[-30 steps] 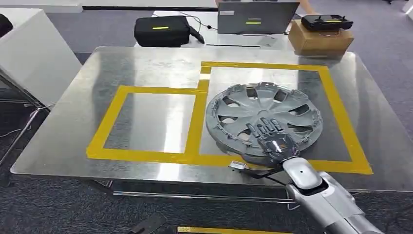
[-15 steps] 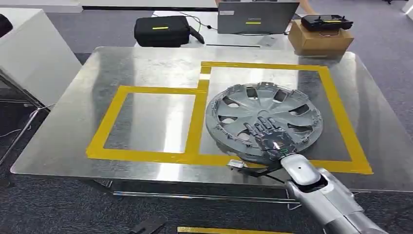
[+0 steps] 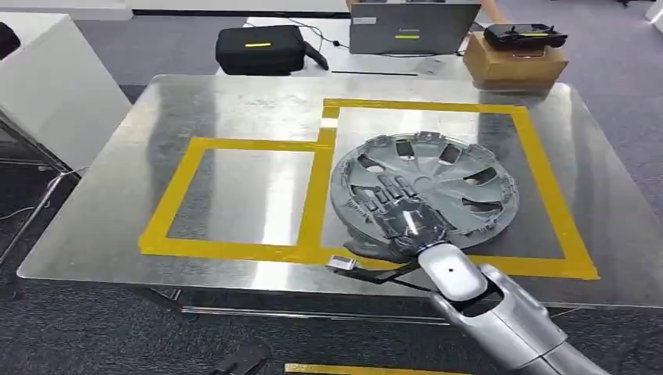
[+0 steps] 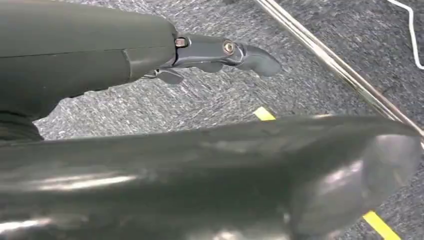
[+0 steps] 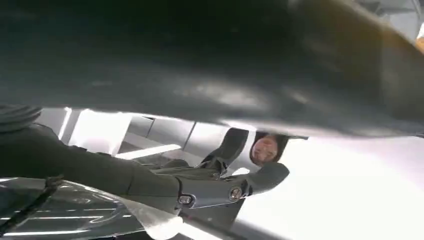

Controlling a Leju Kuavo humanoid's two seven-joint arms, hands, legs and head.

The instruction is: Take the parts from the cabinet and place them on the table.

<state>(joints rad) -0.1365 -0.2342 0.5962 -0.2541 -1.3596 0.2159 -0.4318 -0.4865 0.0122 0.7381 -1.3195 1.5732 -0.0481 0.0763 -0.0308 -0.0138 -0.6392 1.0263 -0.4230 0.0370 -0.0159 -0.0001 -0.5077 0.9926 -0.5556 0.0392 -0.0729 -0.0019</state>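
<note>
Head view: steel table (image 3: 234, 94) with two yellow tape boxes (image 3: 309, 199), small one left, big one right. Grey hubcap (image 3: 438, 183) lies flat inside the right box, near edge just at the tape. Right hand (image 3: 403, 219) lies on the hubcap's near-left part, fingers stretched flat and a little apart, touching the face, not wrapped round the rim. Left hand (image 4: 220, 50) hangs below the table over carpet, a finger sticking out straight, nothing held.

Step, as judged: placing is done, the part is on the table and the hand is at release. Next move calls for lifting the right hand straight off without dragging the hubcap over the tape, then going for another part.

Far side, smaller stuff: laptop (image 3: 413, 27), black case (image 3: 262, 48), cardboard box (image 3: 512, 62) with a controller (image 3: 524, 34) on top. No readable writing or brands.
</note>
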